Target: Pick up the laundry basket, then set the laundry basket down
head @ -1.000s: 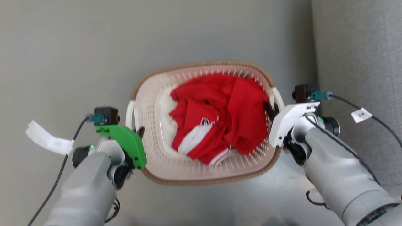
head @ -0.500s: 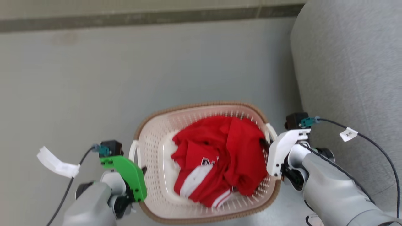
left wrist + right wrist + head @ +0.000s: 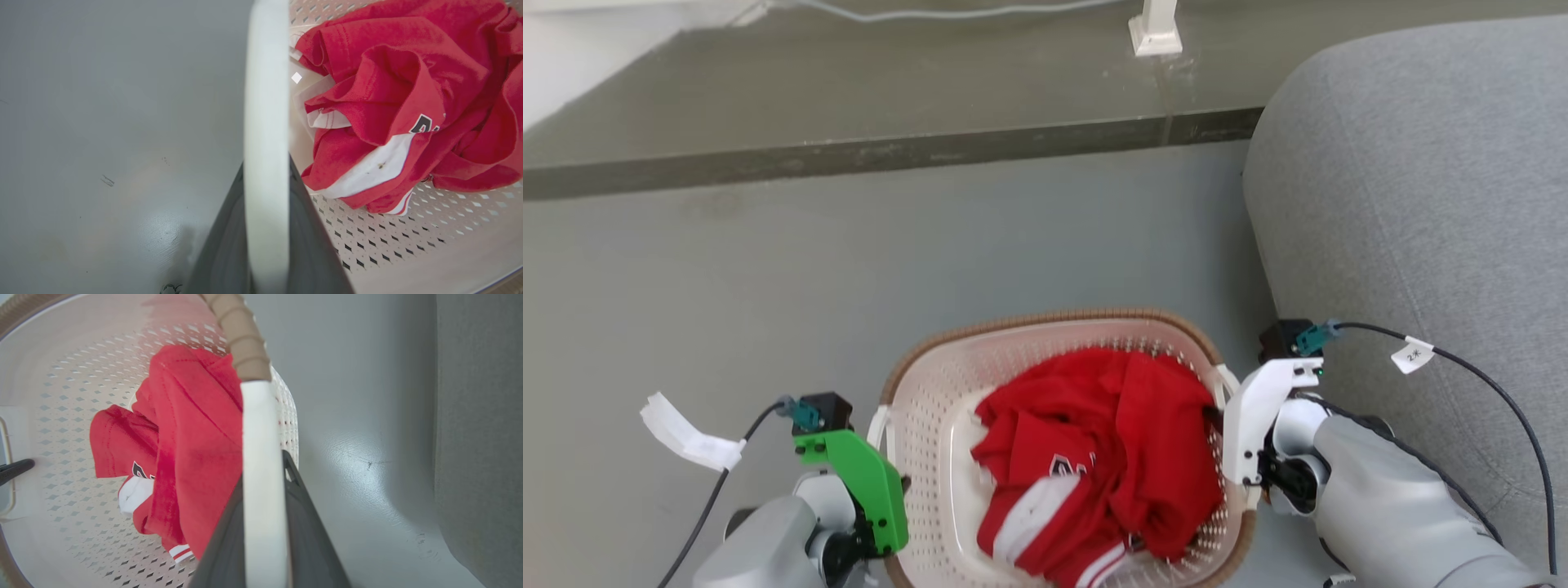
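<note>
The laundry basket (image 3: pixel 1045 317), cream perforated plastic with a brown woven rim, sits at the bottom of the head view with a crumpled red and white garment (image 3: pixel 1111 457) inside. My left gripper (image 3: pixel 897 483) is shut on the basket's left loop handle (image 3: pixel 880 425). In the left wrist view the white handle (image 3: pixel 265 102) runs between the dark fingers (image 3: pixel 229 253). My right gripper (image 3: pixel 1215 420) is shut on the right handle (image 3: pixel 1227 380). In the right wrist view that handle (image 3: pixel 261 490) lies between the fingers (image 3: pixel 306 539). Whether the basket's base touches the floor is hidden.
A grey sofa (image 3: pixel 1421 204) stands close on the right, next to my right arm. A dark strip (image 3: pixel 890 151) crosses the grey floor ahead; beyond it are a white post foot (image 3: pixel 1156 37) and a cable (image 3: pixel 931 12). Open floor lies ahead and left.
The head camera has tilted up, so the basket and both grippers now sit lower in the picture, and the strip and sofa show. Both grippers keep hold of the handles.
</note>
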You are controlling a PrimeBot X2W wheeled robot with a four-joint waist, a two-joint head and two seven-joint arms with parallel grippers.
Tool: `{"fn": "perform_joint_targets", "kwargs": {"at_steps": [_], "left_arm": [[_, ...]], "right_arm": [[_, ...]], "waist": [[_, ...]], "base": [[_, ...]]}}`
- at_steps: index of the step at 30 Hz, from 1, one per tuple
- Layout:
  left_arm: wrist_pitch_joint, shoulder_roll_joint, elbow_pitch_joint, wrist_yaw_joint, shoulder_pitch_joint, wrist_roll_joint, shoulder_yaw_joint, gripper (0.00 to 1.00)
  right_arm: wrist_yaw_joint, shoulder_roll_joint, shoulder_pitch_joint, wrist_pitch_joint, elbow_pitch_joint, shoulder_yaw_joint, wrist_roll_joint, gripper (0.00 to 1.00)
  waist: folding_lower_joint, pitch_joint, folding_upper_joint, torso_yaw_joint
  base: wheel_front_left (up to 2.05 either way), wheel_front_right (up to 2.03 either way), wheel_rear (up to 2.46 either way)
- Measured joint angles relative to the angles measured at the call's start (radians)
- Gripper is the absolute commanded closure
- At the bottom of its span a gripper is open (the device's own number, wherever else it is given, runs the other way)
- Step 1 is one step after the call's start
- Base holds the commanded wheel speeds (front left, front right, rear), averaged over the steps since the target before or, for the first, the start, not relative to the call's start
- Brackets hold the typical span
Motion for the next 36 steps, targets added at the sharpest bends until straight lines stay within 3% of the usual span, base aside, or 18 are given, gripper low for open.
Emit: {"fn": "perform_joint_targets", "kwargs": {"at_steps": [36], "left_arm": [[0.071, 0.019, -0.004, 0.002, 0.016, -0.060, -0.040, 1.00]], "right_arm": [[0.000, -0.002, 0.018, 0.063, 0.002, 0.057, 0.082, 1.00]], "waist": [[0.0000, -0.019, 0.0000, -0.011]], "base": [[0.00, 0.00, 0.00]]}}
